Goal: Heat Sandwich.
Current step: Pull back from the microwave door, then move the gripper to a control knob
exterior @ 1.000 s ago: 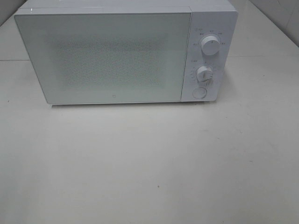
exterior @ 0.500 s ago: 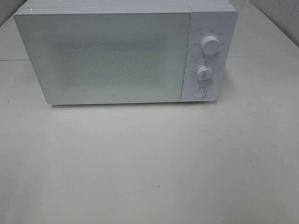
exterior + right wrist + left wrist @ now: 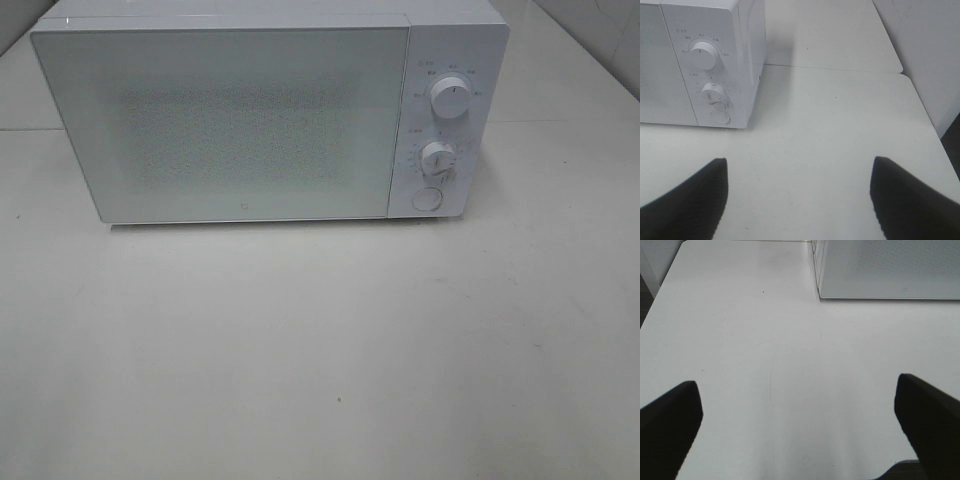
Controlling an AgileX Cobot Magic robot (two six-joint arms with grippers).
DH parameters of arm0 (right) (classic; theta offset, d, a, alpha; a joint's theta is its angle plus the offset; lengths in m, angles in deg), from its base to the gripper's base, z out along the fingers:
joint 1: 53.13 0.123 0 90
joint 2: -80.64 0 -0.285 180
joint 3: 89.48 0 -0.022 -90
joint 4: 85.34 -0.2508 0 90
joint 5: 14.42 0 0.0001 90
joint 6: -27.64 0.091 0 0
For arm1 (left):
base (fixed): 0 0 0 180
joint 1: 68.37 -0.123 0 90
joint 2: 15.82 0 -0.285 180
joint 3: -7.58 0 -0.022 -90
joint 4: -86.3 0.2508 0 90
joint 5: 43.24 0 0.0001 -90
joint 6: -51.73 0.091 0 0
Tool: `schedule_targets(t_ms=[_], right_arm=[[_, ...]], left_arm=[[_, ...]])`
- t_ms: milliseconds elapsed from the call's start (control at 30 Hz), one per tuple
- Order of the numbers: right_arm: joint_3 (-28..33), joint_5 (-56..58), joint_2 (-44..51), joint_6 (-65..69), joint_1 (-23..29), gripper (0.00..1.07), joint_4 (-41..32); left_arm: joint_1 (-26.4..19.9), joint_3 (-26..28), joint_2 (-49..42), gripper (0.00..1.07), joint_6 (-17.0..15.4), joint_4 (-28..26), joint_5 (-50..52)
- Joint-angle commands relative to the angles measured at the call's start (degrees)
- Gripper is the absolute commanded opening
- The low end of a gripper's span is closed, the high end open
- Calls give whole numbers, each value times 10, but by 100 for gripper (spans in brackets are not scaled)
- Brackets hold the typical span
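While microwave (image 3: 250, 120) stays shut, left tool (image 3: 797, 381) spread

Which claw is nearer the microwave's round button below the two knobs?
Right. The right claw, open, hangs over the table in front of the round button. The left claw, open, faces the door's opposite lower corner, with the button outside its view.

A white microwave (image 3: 268, 115) stands at the far side of the pale table (image 3: 320, 350), its door (image 3: 220, 125) shut. On its right panel, an upper knob (image 3: 452, 98) sits above a lower knob (image 3: 438, 158), with a round button (image 3: 427, 199) nearest.
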Motion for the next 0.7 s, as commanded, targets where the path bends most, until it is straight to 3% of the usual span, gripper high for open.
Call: schedule_targets(t_ms=[33,700], right_arm=[[-1,-32,-30,-1,-2,75,3],[-1,-195,-211,1,-2,75,3]], left_arm=[[1,0,-9,100,-6,-1,6],[1,0,-9,100,-6,-1,6]])
